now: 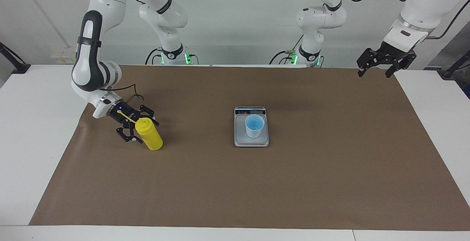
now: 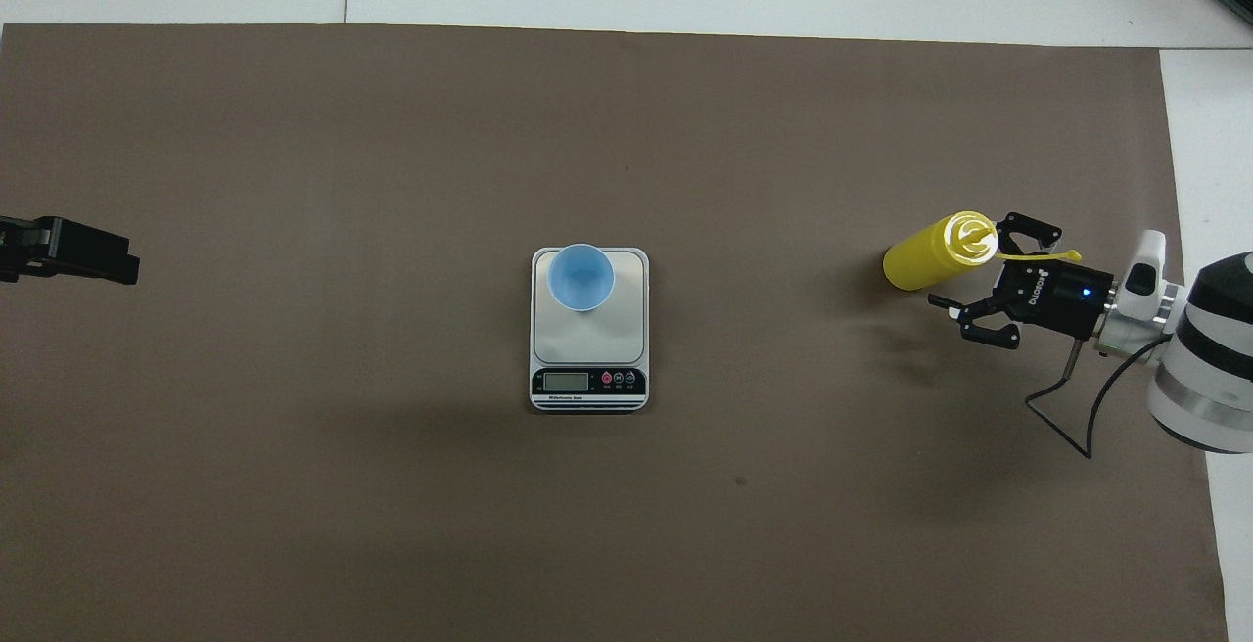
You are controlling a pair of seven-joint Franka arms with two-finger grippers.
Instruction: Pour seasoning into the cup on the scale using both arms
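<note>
The yellow seasoning bottle [image 1: 149,135] stands on the brown mat toward the right arm's end, its top leaning toward my right gripper; it also shows in the overhead view [image 2: 930,252]. My right gripper [image 1: 140,129] [image 2: 964,268] is open, low by the bottle's top, its jaws either side without clasping it. The thin tethered cap [image 1: 123,114] lies across the gripper. The light blue cup [image 1: 254,125] [image 2: 581,277] stands upright on the silver scale [image 1: 239,140] [image 2: 634,348] at the mat's middle. My left gripper [image 1: 378,69] [image 2: 70,251] waits open in the air at the left arm's end.
The brown mat [image 1: 330,167] covers most of the white table [image 1: 433,97]. The scale's display strip [image 2: 587,381] faces the robots. A black cable [image 2: 1057,412] loops by the right wrist.
</note>
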